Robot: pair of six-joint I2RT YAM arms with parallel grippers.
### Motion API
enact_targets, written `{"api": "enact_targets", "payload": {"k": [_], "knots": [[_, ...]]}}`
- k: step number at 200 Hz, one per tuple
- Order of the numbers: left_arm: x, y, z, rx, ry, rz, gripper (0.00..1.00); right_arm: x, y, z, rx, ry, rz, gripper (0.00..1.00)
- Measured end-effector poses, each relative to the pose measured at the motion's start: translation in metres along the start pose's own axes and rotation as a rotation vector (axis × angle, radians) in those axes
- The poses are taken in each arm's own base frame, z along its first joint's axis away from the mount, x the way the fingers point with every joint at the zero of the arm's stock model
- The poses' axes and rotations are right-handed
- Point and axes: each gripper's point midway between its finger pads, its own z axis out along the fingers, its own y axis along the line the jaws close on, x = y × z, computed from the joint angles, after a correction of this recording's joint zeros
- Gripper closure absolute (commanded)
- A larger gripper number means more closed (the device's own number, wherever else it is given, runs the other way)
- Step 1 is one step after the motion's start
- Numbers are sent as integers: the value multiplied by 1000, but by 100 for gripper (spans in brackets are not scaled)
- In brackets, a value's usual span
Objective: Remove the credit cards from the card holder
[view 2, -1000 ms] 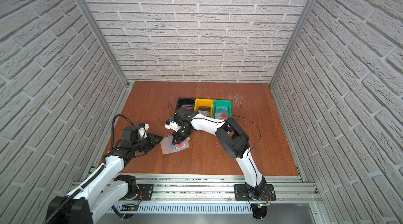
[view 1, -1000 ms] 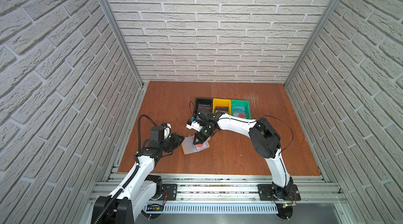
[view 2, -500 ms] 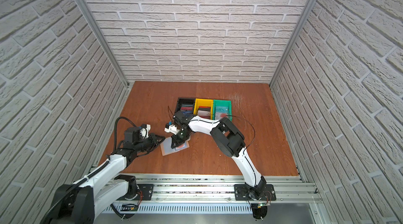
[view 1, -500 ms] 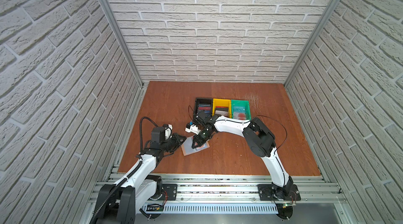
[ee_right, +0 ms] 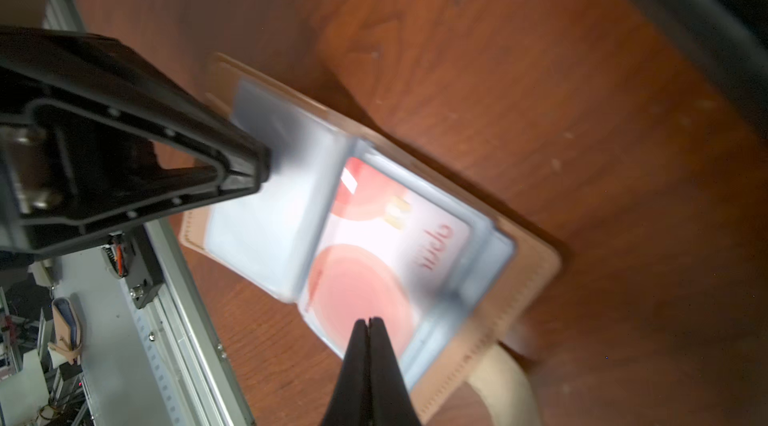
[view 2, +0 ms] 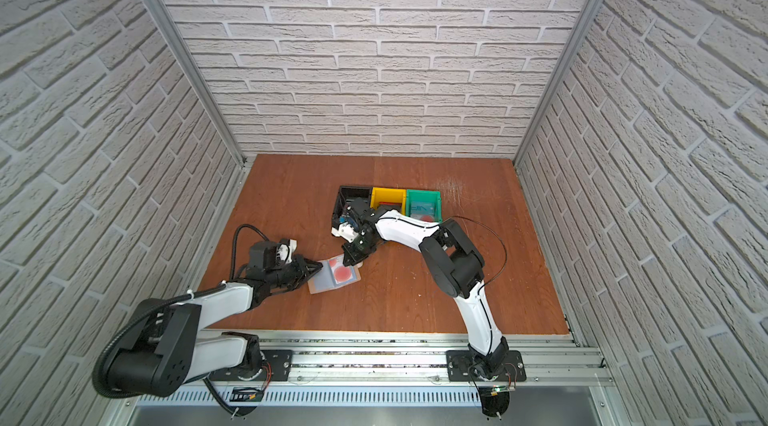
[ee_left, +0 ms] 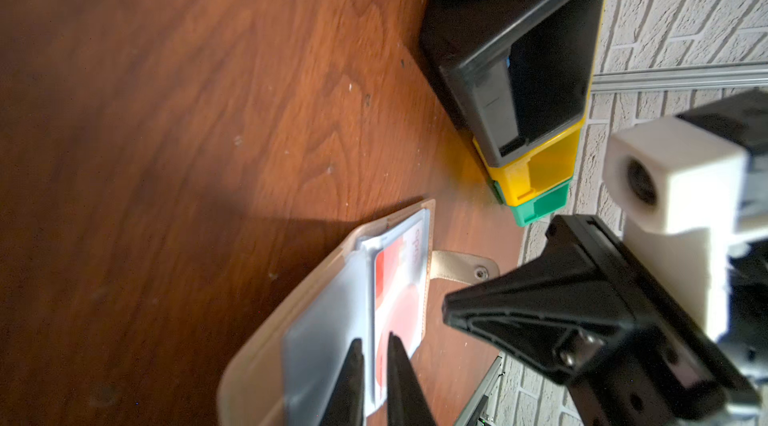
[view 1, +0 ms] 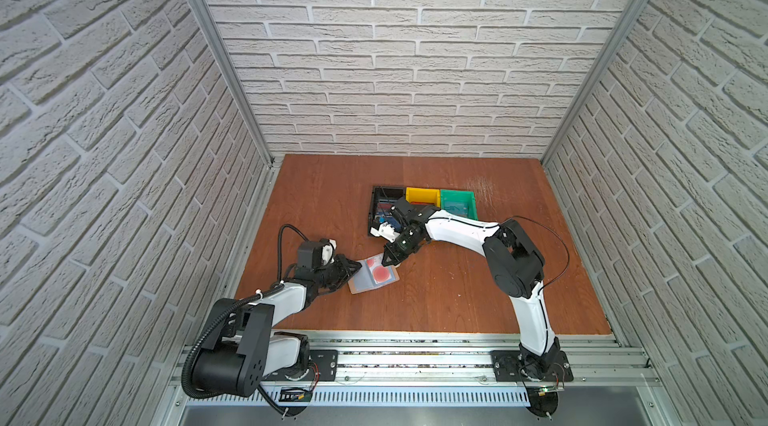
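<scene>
The tan card holder (view 1: pixel 372 275) (view 2: pixel 333 275) lies open on the table, its clear sleeves facing up. A pale credit card with a red circle (ee_right: pixel 365 245) (ee_left: pixel 395 291) sits in the right-hand sleeve. My left gripper (view 1: pixel 356 267) (ee_left: pixel 376 378) is at the holder's left edge, slightly open around the edge of a clear sleeve. My right gripper (view 1: pixel 388 260) (ee_right: pixel 368 322) is shut with nothing between its fingers. Its tip rests over the red circle, at the sleeve's edge. No other credit card shows in the holder.
Behind the holder stand a black bin (view 1: pixel 384 195), a yellow bin (view 1: pixel 422 195) and a green bin (view 1: pixel 457 204) in a row. My right wrist hangs over the black bin's front. The holder's snap tab (ee_left: pixel 461 268) lies out to the right.
The left arm has folded lower while its gripper stays at the holder's left edge. The right gripper's tip has shifted a little over the right-hand sleeve.
</scene>
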Motion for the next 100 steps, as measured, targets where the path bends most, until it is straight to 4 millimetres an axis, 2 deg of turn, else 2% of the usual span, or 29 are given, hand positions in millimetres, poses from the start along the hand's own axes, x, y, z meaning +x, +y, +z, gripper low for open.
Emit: {"api": "enact_targets", "payload": {"k": [17, 100], "knots": [[0, 2, 3, -1, 6, -2, 86, 0, -8, -2, 9, -1, 17, 94], [-1, 2, 12, 16, 12, -5, 86, 4, -3, 13, -24, 22, 39, 95]]}}
